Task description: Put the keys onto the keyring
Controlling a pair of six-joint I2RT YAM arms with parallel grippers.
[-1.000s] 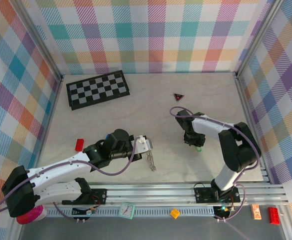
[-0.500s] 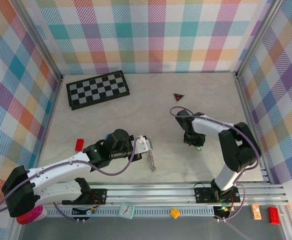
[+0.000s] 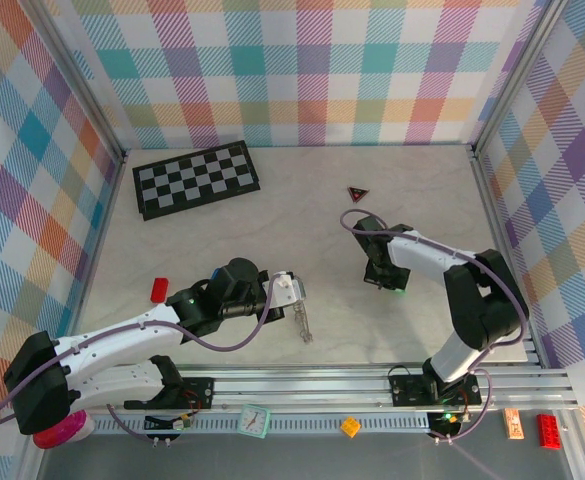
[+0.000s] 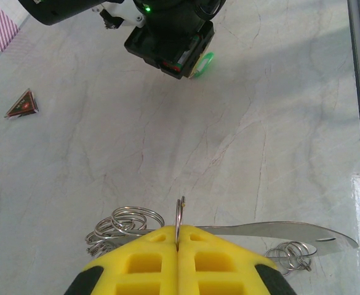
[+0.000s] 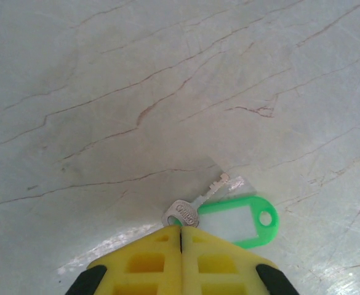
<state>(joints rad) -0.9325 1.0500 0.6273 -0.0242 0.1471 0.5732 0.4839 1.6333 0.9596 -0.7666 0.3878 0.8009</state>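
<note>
My left gripper (image 4: 178, 236) is shut on the keyring (image 4: 179, 212), a thin silvery ring that stands on edge out of its yellow fingertips. More silvery ring coils (image 4: 123, 222) and a flat metal blade (image 4: 290, 231) hang from it close to the tips. The bunch trails below that gripper (image 3: 290, 290) in the top view. A small silver key (image 5: 191, 212) with a green tag (image 5: 238, 222) lies flat on the table. My right gripper (image 5: 181, 236) is shut with the key's head right at its tips. I cannot tell whether anything is pinched.
A black-and-white checkerboard (image 3: 197, 178) lies at the back left. A small dark triangle with a red mark (image 3: 358, 193) sits behind the right arm. A red brick (image 3: 159, 289) rests left of the left arm. Metal rails run along the table's near edge.
The right gripper has closed at the green-tagged key and shifted slightly towards the back. The left arm and its ring have not moved.
</note>
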